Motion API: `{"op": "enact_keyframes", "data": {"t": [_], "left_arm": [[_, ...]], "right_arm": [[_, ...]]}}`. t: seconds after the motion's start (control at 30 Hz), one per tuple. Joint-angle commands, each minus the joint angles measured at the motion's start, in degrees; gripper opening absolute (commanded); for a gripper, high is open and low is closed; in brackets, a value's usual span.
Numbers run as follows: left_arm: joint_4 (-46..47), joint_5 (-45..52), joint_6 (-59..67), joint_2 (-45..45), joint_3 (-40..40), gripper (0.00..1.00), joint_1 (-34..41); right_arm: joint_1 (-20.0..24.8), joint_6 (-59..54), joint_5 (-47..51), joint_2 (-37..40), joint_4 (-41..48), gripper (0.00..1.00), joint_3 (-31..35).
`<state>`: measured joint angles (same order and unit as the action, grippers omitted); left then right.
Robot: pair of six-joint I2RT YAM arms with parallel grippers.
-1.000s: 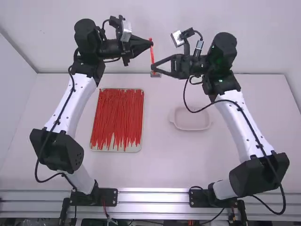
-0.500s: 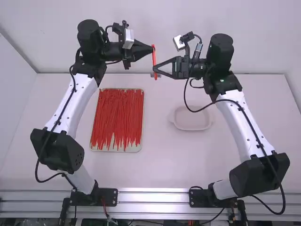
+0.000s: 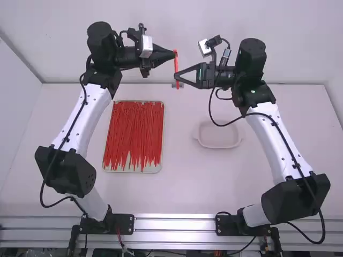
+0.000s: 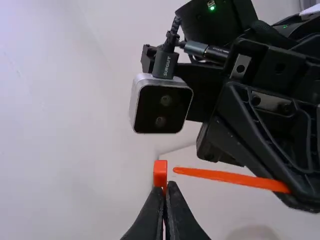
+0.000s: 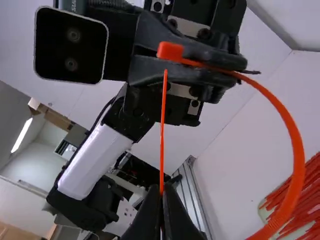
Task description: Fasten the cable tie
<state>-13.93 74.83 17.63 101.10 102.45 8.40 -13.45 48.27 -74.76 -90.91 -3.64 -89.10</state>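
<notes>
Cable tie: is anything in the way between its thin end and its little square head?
No, nothing visible. On the tie, the left gripper pinches the head, the right gripper pinches the thin end, and that end runs straight to the head.

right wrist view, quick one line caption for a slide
Right gripper pinches the red cable tie near its tail, tip close to the head the left gripper holds.

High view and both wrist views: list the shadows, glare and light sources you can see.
High view: soft, even light on the table, a faint shadow beside the bowl, glare on the metal rail at the front edge. Left wrist view: a small green lamp glows on the black housing. Right wrist view: a bright strip light shines in the room behind, and the cable tie is evenly lit.
</notes>
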Motion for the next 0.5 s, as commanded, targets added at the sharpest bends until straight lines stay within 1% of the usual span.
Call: {"op": "enact_keyframes", "data": {"t": [0.0,0.17,0.47], "left_arm": [[-0.3,0.7,-0.2,-0.7,-0.2,0.02,1.6],[1.1,-0.8,1.7,-0.7,-0.2,0.02,2.1],[0.2,-0.9,1.3,-0.7,-0.2,0.02,1.1]], "right_arm": [[-0.1,0.8,-0.1,0.2,-0.5,0.0,-0.1],[0.6,1.0,-0.2,0.2,-0.6,0.0,-0.1],[1.4,0.9,-0.2,0.2,-0.4,0.0,-0.1]]}}
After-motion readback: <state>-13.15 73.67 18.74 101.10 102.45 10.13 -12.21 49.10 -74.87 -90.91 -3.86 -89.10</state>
